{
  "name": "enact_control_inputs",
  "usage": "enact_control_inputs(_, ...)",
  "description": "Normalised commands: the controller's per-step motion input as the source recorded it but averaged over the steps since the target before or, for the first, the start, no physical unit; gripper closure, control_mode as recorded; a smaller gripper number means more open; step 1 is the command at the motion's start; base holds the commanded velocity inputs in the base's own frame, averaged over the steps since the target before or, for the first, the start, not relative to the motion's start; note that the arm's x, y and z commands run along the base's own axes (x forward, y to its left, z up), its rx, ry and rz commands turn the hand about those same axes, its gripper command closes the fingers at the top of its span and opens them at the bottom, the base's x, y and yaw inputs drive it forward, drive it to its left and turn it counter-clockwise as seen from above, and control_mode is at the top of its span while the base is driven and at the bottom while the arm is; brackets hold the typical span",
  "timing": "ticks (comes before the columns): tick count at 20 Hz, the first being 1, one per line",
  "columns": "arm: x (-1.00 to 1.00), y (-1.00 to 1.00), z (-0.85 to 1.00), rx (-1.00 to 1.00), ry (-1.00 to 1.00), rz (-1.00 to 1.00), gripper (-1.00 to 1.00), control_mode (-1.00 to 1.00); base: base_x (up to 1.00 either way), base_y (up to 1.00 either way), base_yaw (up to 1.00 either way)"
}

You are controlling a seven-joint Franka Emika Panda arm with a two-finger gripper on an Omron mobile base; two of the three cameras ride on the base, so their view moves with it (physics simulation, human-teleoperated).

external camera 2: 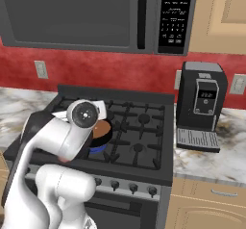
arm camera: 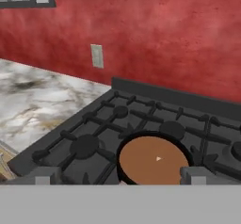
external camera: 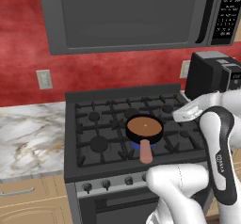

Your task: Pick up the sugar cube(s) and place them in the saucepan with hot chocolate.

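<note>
Right now the fingers (arm camera: 117, 176) are hanging wide open and empty over the saucepan (external camera: 144, 127), risking dipping into the hot chocolate (arm camera: 153, 159) if they are dropping lower.

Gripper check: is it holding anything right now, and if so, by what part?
Nothing is held. In the hand view the gripper stands open, its fingertips wide apart with nothing between them, above the near rim of the saucepan of hot chocolate on the stove.

Saucepan (external camera: 144, 128): matt black wall, smooth brown liquid surface, pinkish-tan handle. Stove (external camera: 94, 138): dark matt metal grates. Counter (external camera: 28, 138): polished veined marble. Backsplash wall (external camera: 117, 68): mottled red, rough-looking. Microwave (external camera: 127, 16): grey satin metal. Drawers (external camera 2: 211, 204): pale wood.
</note>
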Motion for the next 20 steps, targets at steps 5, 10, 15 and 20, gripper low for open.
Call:
enact_control_inputs(5,-0.44,0.26,0.02,0.00,-0.05,0.12,-1.00,-1.00,0.00,0.00,0.00)
enact_control_inputs(10,-0.50,0.24,0.00,0.00,-0.12,0.07,-1.00,-1.00,0.00,0.00,0.00)
enact_control_inputs(15,-0.65,0.14,0.19,0.00,-0.06,0.00,-1.00,-1.00,0.00,0.00,0.00)
enact_control_inputs(20,-0.41,0.30,0.12,0.00,-0.03,0.00,-1.00,-1.00,0.00,0.00,0.00)
